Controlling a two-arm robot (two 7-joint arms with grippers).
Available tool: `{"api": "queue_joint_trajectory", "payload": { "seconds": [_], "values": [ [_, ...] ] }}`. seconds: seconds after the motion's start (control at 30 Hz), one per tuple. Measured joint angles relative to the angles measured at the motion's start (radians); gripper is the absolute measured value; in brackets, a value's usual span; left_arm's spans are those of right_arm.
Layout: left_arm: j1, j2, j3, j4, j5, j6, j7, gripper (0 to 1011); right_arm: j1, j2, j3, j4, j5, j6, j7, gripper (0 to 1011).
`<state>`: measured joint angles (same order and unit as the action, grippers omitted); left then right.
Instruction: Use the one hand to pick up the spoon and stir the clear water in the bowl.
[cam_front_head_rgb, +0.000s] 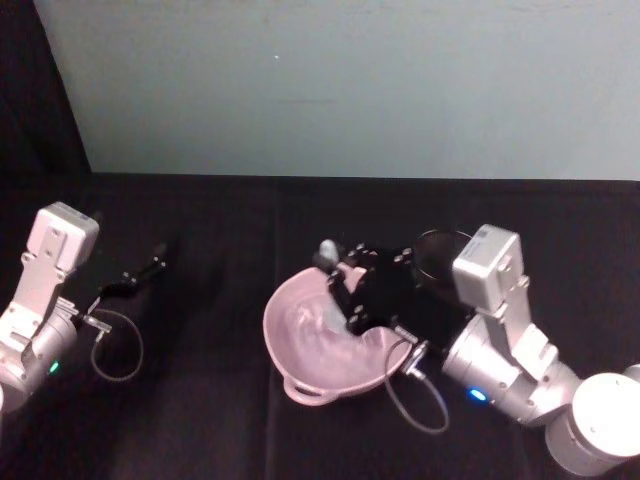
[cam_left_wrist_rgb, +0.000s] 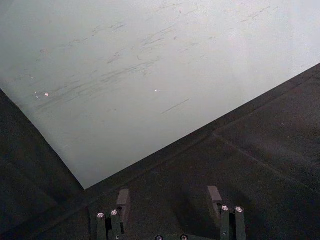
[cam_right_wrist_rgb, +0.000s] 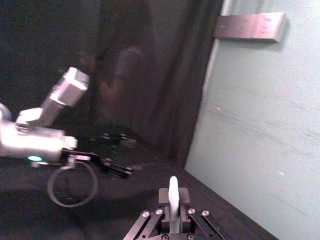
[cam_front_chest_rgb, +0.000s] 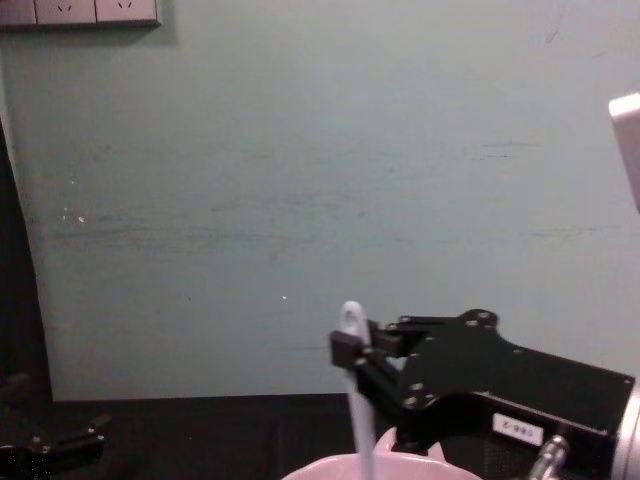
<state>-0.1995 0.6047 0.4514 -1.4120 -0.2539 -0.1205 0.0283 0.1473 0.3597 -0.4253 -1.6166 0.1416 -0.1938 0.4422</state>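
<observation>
My right gripper (cam_front_head_rgb: 343, 283) is shut on the white spoon (cam_front_head_rgb: 326, 254) above the far rim of the pale pink bowl (cam_front_head_rgb: 300, 345). In the chest view the spoon (cam_front_chest_rgb: 357, 400) stands nearly upright, its holed tip above the right gripper (cam_front_chest_rgb: 352, 356), and its lower part drops in front of the bowl's far rim (cam_front_chest_rgb: 330, 467). The scoop is hidden. The right wrist view has the handle (cam_right_wrist_rgb: 173, 197) pinched between the fingers. My left gripper (cam_front_head_rgb: 155, 262) rests open at the far left of the table, with nothing between its fingers (cam_left_wrist_rgb: 122, 201).
A black wire-mesh cup (cam_front_head_rgb: 440, 252) stands just behind the right gripper. The bowl's loop handle (cam_front_head_rgb: 303, 392) faces the front. A pale green wall (cam_front_head_rgb: 350, 90) closes off the back of the black table. A cable loop (cam_front_head_rgb: 118, 345) hangs by the left arm.
</observation>
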Motion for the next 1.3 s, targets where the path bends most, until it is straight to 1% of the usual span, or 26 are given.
{"api": "queue_joint_trajectory", "payload": {
  "seconds": [0.07, 0.2, 0.37, 0.57, 0.6, 0.63, 0.73, 0.83, 0.87, 1.0, 1.13, 1.2, 1.3],
  "values": [
    [0.000, 0.000, 0.000, 0.000, 0.000, 0.000, 0.000, 1005, -0.005, -0.001, -0.019, -0.019, -0.004, 0.000, 0.010, 118],
    [0.000, 0.000, 0.000, 0.000, 0.000, 0.000, 0.000, 1005, -0.011, -0.007, -0.033, -0.034, 0.007, -0.001, 0.018, 117],
    [0.000, 0.000, 0.000, 0.000, 0.000, 0.000, 0.000, 1005, -0.012, -0.020, -0.037, -0.035, 0.037, -0.004, 0.025, 118],
    [0.000, 0.000, 0.000, 0.000, 0.000, 0.000, 0.000, 1005, 0.004, -0.042, -0.033, -0.002, 0.088, -0.006, 0.032, 117],
    [0.000, 0.000, 0.000, 0.000, 0.000, 0.000, 0.000, 1005, 0.008, -0.049, -0.030, 0.012, 0.102, -0.007, 0.032, 118],
    [0.000, 0.000, 0.000, 0.000, 0.000, 0.000, 0.000, 1005, 0.008, -0.049, -0.030, 0.012, 0.102, -0.007, 0.032, 118],
    [0.000, 0.000, 0.000, 0.000, 0.000, 0.000, 0.000, 1005, 0.021, -0.066, -0.015, 0.051, 0.130, -0.011, 0.025, 117],
    [0.000, 0.000, 0.000, 0.000, 0.000, 0.000, 0.000, 1005, 0.029, -0.074, -0.003, 0.073, 0.138, -0.013, 0.012, 118],
    [0.000, 0.000, 0.000, 0.000, 0.000, 0.000, 0.000, 1005, 0.034, -0.080, 0.007, 0.090, 0.143, -0.014, 0.002, 117],
    [0.000, 0.000, 0.000, 0.000, 0.000, 0.000, 0.000, 1005, 0.045, -0.085, 0.031, 0.116, 0.145, -0.020, -0.022, 117],
    [0.000, 0.000, 0.000, 0.000, 0.000, 0.000, 0.000, 1005, 0.046, -0.081, 0.060, 0.124, 0.143, -0.025, -0.041, 118],
    [0.000, 0.000, 0.000, 0.000, 0.000, 0.000, 0.000, 1005, 0.045, -0.079, 0.064, 0.124, 0.142, -0.025, -0.043, 117],
    [0.000, 0.000, 0.000, 0.000, 0.000, 0.000, 0.000, 1005, 0.036, -0.064, 0.083, 0.111, 0.134, -0.026, -0.048, 118]
  ]
}}
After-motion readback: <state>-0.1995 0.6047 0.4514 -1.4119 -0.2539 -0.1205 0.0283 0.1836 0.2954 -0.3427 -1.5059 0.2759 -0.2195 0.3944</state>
